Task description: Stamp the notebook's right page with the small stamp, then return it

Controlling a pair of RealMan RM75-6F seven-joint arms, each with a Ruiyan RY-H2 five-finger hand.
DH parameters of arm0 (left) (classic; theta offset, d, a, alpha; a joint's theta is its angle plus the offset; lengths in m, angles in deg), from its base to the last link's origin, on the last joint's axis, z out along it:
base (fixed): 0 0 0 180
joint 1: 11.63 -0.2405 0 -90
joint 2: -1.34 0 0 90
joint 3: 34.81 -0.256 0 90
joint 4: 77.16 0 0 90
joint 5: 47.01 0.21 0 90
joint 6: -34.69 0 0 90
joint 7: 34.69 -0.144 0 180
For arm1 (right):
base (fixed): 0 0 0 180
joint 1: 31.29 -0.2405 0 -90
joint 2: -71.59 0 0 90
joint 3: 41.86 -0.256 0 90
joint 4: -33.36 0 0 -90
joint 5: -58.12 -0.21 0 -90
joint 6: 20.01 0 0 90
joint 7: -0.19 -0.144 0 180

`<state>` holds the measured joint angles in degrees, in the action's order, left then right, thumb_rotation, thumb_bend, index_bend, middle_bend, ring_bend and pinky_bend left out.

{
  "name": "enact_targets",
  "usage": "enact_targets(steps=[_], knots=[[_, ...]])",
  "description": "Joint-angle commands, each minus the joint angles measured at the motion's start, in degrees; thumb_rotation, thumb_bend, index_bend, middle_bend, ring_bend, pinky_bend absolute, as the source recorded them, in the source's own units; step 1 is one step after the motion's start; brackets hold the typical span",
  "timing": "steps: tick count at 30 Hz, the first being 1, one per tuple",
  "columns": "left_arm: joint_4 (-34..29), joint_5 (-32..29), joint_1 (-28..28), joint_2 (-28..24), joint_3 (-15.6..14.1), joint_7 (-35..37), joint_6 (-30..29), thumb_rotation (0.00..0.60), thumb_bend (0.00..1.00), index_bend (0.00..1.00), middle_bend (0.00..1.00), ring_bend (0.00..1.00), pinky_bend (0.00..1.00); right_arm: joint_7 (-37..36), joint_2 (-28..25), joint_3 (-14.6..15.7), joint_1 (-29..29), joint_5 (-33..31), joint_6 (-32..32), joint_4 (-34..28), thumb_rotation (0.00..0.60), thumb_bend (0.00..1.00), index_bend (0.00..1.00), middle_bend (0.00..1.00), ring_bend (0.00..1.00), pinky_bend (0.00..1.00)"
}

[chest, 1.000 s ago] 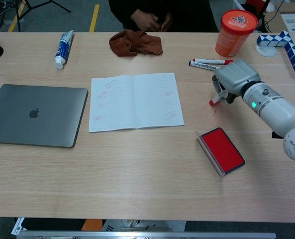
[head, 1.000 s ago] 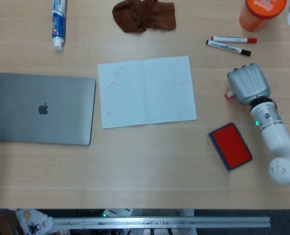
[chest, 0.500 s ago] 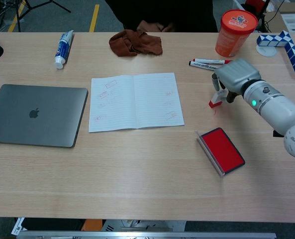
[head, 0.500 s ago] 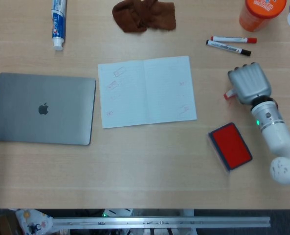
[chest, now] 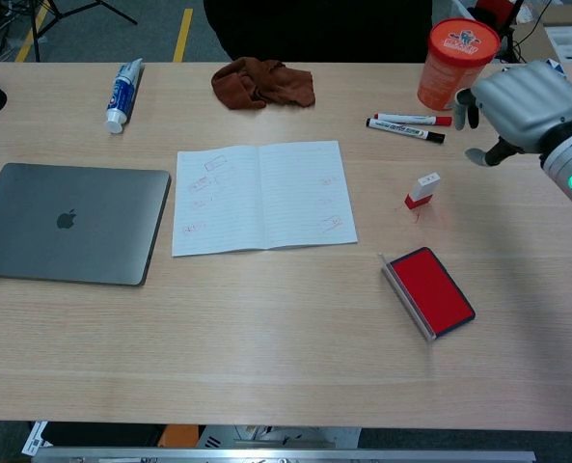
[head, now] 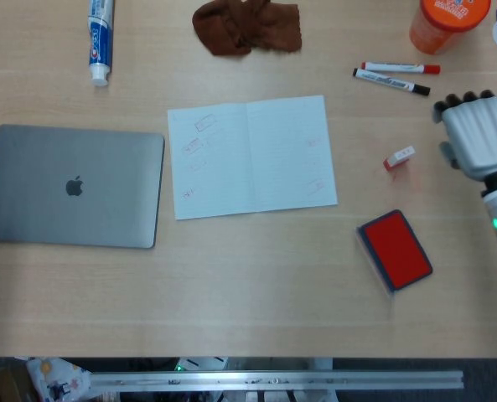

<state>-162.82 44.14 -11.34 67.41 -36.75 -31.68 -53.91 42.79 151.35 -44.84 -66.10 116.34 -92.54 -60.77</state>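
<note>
The right hand (chest: pixel 519 104) hangs over the table's right side, fingers apart, holding nothing; the left hand is out of view. The stamp (chest: pixel 422 190) stands alone, left of the hand, between the ink pad and the markers (chest: pixel 406 125), far of the ink pad (chest: pixel 429 290). It looks returned; best to draw clear without brushing it.

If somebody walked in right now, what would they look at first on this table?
Probably the bright red ink pad near the front right, and the big grey robot right hand hanging over the table's right edge, holding nothing. Between that hand and the open notebook in the middle stands the small stamp, alone. The closed silver laptop fills the left side.
</note>
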Motion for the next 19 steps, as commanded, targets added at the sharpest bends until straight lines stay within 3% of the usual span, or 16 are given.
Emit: enact_targets(steps=[1,10,19], knots=[[0.9,0.4,-0.3,0.7,0.3,0.6,-1.1,0.6,0.28,0.0,0.0,0.1,0.13,-4.6,-4.6,1.3,6.7,5.8,-9.5,-4.5,0.6,0.23,0.46,0.48,0.46,0.47],[2.7,1.6,-0.8,2.5,1.1,0.2,-4.2,0.6,0.28,0.0,0.0,0.1,0.13,-14.2,-9.7,3.6,17.6,12.6,-21.2,-6.1,0.6,0.23,0.46,0.5,0.46,0.47],[2.9,2.5,-1.0,2.8,1.0,0.3,-5.3,0.6,0.28,0.0,0.0,0.1,0.13,-18.4,-12.7,4.3,23.8,15.0,-24.3,-6.4,0.6,0.23,0.46,0.51,0.46,0.47]])
